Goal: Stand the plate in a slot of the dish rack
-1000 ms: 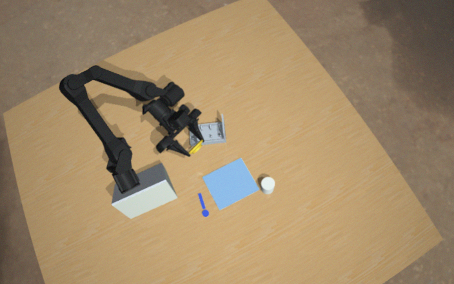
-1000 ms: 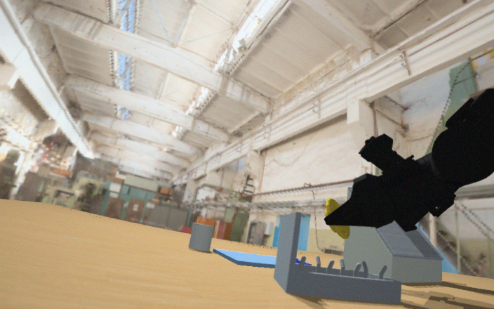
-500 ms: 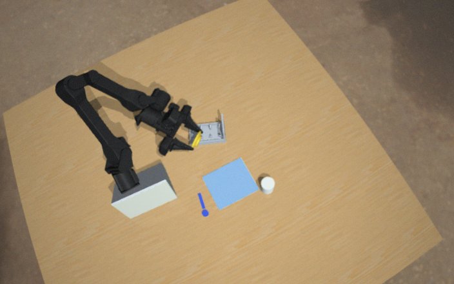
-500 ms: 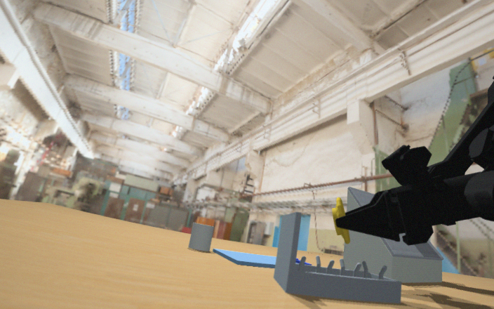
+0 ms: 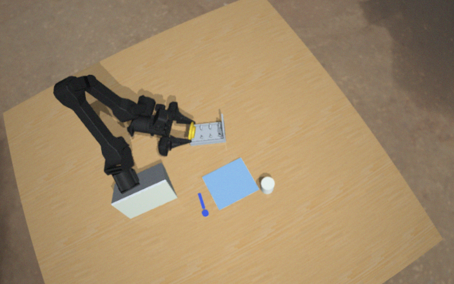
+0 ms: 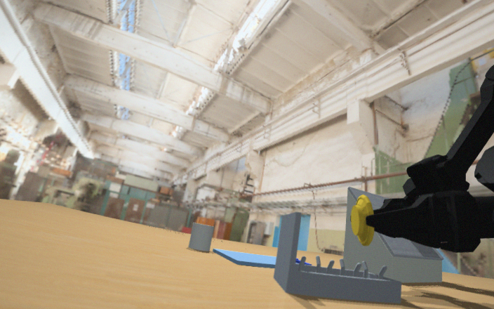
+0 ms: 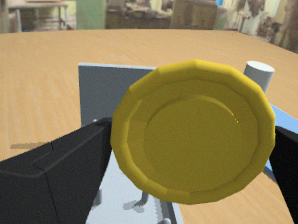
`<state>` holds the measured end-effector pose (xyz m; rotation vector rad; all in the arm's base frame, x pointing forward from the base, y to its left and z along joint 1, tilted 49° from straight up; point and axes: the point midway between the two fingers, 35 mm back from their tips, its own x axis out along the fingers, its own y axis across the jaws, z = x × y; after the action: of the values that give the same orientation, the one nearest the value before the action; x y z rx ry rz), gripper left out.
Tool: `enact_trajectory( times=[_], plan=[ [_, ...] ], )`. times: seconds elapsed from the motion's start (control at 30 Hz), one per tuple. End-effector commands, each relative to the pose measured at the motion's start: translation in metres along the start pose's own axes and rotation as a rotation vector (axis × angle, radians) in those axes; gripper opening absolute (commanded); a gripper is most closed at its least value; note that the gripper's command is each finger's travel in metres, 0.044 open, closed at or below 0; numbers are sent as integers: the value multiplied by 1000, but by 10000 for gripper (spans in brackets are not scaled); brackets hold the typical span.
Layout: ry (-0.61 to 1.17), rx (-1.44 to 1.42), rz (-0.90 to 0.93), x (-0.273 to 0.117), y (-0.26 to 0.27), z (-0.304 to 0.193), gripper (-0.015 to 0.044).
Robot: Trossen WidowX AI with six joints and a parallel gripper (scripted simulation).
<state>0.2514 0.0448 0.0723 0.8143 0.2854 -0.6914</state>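
Note:
My gripper (image 5: 192, 131) (image 7: 190, 131) is shut on the yellow plate (image 5: 191, 130) (image 6: 362, 220) (image 7: 192, 142), one finger at each side of its rim. The plate stands about upright on edge, its face toward the wrist camera. In the exterior view it hangs in the air above the end of the rack away from the tall wall. The grey dish rack (image 5: 207, 142) (image 6: 338, 289) (image 7: 117, 95) stands on the table, with short pegs in rows and one tall end wall. In the wrist view the plate hides part of the rack.
A blue flat board (image 5: 230, 183) (image 6: 243, 258), a white cylinder (image 5: 267, 184) (image 6: 201, 237) (image 7: 258, 76) and a blue spoon-like thing (image 5: 201, 201) lie to the side of the rack. A grey-white wedge-shaped block (image 5: 147, 197) (image 6: 393, 269) is by the arm's base.

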Motion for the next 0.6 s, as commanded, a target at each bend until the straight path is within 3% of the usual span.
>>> enact_trajectory(
  times=[0.0, 0.3, 0.57],
  plan=[
    [-46, 27, 72, -9, 2, 0, 0],
    [-122, 96, 209, -29, 6, 3, 0],
    [-127, 102, 218, -30, 7, 3, 0]
  ],
)
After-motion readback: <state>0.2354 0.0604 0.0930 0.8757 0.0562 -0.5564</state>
